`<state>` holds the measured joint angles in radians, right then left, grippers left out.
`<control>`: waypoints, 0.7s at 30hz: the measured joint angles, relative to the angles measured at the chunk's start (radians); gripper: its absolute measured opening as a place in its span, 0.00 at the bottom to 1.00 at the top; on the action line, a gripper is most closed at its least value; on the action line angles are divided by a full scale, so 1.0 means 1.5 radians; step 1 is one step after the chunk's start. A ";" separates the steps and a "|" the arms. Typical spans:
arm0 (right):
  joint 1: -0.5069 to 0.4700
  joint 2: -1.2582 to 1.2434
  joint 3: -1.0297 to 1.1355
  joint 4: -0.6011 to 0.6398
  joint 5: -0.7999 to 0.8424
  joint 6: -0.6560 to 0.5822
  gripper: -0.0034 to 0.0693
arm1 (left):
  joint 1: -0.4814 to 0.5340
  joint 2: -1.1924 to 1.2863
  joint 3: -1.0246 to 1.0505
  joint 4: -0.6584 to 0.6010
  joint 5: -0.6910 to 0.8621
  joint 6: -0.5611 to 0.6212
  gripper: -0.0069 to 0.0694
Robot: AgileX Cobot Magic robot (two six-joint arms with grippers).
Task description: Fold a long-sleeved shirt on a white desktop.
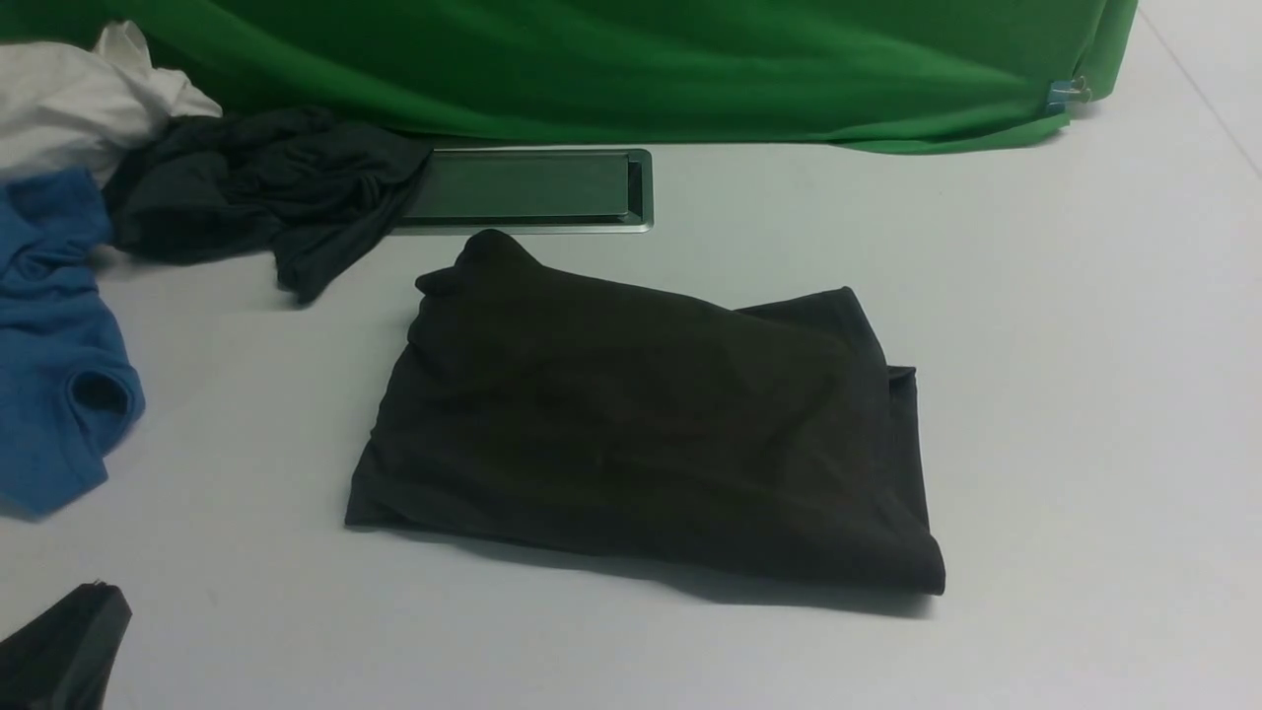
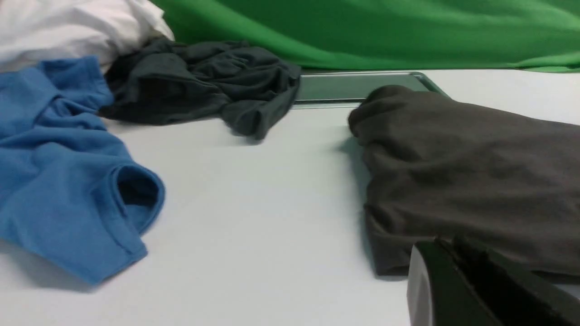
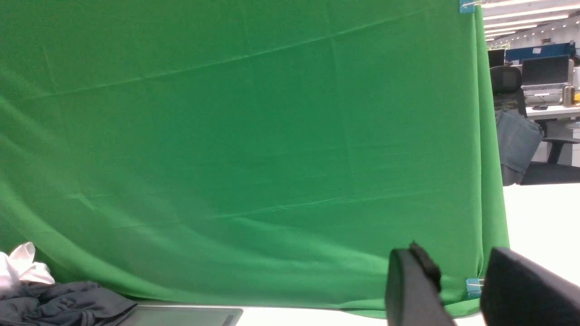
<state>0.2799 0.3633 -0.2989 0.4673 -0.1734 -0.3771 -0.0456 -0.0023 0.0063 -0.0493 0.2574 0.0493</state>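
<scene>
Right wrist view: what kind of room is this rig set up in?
Probably an open-plan office with a recording corner: a green cloth backdrop clipped up behind the white desktop, and past its edge a desk with monitors, an office chair and ceiling strip lights.

- We see open worktop [image 1: 1085, 394] all along the right of the folded long-sleeved shirt [image 1: 641, 424], and a bare strip in front of it.
- To its left, a clear lane runs between it and the blue garment [image 1: 54, 345], which lies along the left edge.
- A dark grey garment [image 1: 256, 192] and a white cloth [image 1: 79, 99] crowd the far left corner (the grey one overlaps the cable hatch [image 1: 532, 187]).
- The green backdrop [image 1: 641, 59] walls off the far side just behind the hatch.
- Our left end effector [image 1: 59, 651] sits at the near left corner, apart from the shirt.
</scene>
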 joint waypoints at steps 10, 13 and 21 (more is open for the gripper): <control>0.000 0.000 0.000 0.000 0.000 0.000 0.38 | 0.009 0.000 0.000 0.000 0.000 0.000 0.14; 0.000 0.000 0.000 0.000 0.001 0.000 0.38 | 0.009 0.000 0.000 0.000 0.000 0.000 0.14; 0.000 0.000 0.000 0.000 0.001 0.000 0.38 | 0.009 0.000 0.000 0.000 0.000 0.000 0.14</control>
<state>0.2799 0.3633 -0.2989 0.4673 -0.1726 -0.3771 -0.0320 -0.0023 0.0063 -0.0493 0.2574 0.0493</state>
